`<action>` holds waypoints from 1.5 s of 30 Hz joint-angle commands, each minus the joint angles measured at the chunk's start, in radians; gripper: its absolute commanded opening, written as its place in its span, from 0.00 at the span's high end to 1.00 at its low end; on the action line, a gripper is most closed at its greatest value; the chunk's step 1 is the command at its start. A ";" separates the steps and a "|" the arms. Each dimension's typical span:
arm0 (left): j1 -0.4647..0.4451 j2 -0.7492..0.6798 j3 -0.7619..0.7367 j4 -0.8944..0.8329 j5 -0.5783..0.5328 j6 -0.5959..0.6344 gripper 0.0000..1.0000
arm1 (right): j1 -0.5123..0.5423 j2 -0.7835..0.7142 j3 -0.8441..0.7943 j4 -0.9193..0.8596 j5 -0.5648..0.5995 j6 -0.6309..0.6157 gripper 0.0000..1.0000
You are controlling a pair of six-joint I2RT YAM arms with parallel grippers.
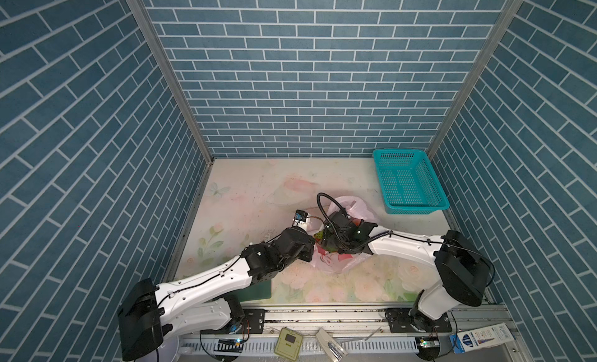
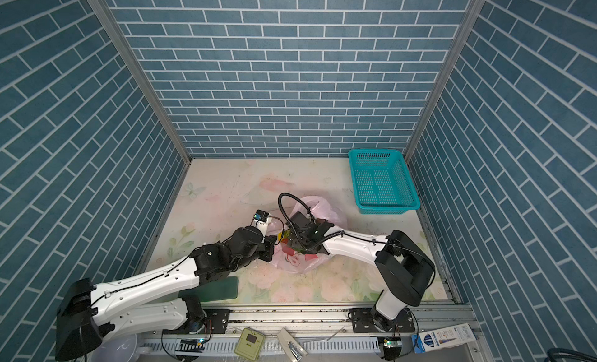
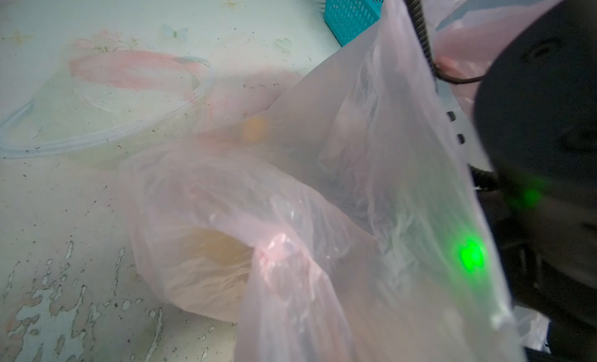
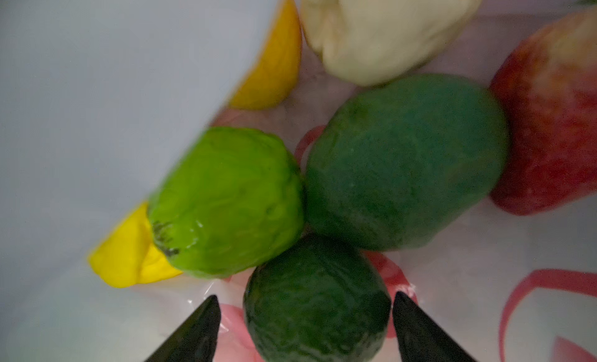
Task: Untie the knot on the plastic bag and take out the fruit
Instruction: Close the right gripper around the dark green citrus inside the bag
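Note:
The pink plastic bag (image 1: 355, 208) (image 2: 323, 208) lies mid-table, its mouth pulled open. My left gripper (image 1: 312, 249) (image 2: 273, 244) is shut on the bag's near-left edge; in the left wrist view the film (image 3: 323, 182) rises up and hides the fingers. My right gripper (image 4: 305, 297) reaches inside the bag and is open, one fingertip (image 4: 206, 315) on each side of a small dark green fruit (image 4: 316, 299), with gaps. Around it lie a larger dark green fruit (image 4: 407, 163), a light green one (image 4: 229, 202), a yellow one (image 4: 129, 257), a whitish one (image 4: 381, 30) and a red one (image 4: 549, 118). The knot does not show.
A teal perforated basket (image 1: 416, 210) (image 2: 387, 210) (image 3: 352, 14) stands at the back right against the wall. The floral table behind the bag is bare. A dark green board (image 1: 258, 291) sits under the left arm at the front edge.

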 commanded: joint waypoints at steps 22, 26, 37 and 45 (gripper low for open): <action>-0.008 0.011 0.022 0.006 -0.027 -0.013 1.00 | -0.008 0.034 -0.075 0.143 0.013 -0.008 0.50; -0.001 0.010 0.039 0.003 -0.036 -0.011 1.00 | 0.011 -0.043 -0.107 0.136 -0.041 -0.039 0.56; 0.008 -0.002 0.041 0.002 -0.048 -0.010 1.00 | 0.089 -0.204 -0.102 0.049 -0.072 -0.093 0.58; 0.008 -0.010 0.032 -0.008 -0.059 -0.004 1.00 | 0.114 -0.276 -0.005 -0.085 -0.058 -0.132 0.60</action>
